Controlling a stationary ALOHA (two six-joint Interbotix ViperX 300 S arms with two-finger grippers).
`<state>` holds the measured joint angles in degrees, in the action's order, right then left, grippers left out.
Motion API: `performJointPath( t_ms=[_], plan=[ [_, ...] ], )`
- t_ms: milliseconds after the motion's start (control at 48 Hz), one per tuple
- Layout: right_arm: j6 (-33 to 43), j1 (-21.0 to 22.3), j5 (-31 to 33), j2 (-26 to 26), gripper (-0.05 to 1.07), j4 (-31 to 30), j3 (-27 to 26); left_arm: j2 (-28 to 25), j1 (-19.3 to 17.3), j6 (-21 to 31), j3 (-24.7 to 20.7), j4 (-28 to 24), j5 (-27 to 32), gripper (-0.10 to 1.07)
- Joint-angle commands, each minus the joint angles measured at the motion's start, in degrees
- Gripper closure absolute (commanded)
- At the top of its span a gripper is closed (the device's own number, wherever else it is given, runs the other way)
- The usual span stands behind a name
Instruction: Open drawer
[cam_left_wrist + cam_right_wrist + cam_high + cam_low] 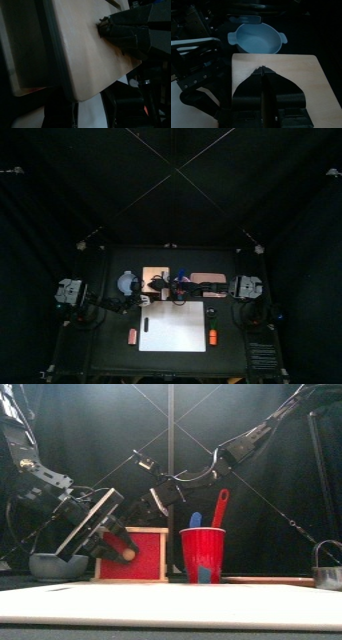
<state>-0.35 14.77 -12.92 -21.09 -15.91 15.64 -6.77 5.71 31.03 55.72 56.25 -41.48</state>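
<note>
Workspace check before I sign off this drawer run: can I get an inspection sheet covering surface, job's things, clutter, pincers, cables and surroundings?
Surface: black table with a white sheet towards its front.
Job's things: wooden drawer box with a red front; it is not clear whether it is open or shut.
Clutter: blue-grey pot, red cup holding utensils, two orange items beside the sheet.
Grippers: right pincer shut, tip on the box top; left pincer at the drawer front.
Cables: nothing seen on the surface.
Surroundings: black curtains all round.
</note>
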Motion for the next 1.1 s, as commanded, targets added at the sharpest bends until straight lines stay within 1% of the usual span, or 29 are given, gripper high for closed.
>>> performJointPath(
  t_ms=[0, 208, 521, 854, 1083],
  plan=[
    [0.0, 0.0, 1.0, 0.1, 1.01, 0.1, 0.2, 1.8, 2.1, 0.0, 0.1, 0.0, 1.6, 0.37],
    [0.1, 0.3, 1.9, 0.1, 1.01, -0.1, 0.2, 3.6, 5.4, 0.2, 0.1, 1.7, 3.3, 0.37],
    [0.0, 0.3, 2.5, 0.0, 1.01, -0.1, 0.2, 3.4, 10.8, 0.2, -1.4, 5.6, 4.4, 0.37],
    [-0.2, 0.4, 3.2, 0.1, 1.01, -0.2, 0.2, 2.5, 14.2, 0.3, -3.3, 7.3, 5.4, 0.38],
    [-0.2, 0.4, 3.2, 0.0, 1.01, -0.1, 0.2, 2.1, 15.8, 0.2, -2.9, 8.9, 5.4, 0.38]
  ],
)
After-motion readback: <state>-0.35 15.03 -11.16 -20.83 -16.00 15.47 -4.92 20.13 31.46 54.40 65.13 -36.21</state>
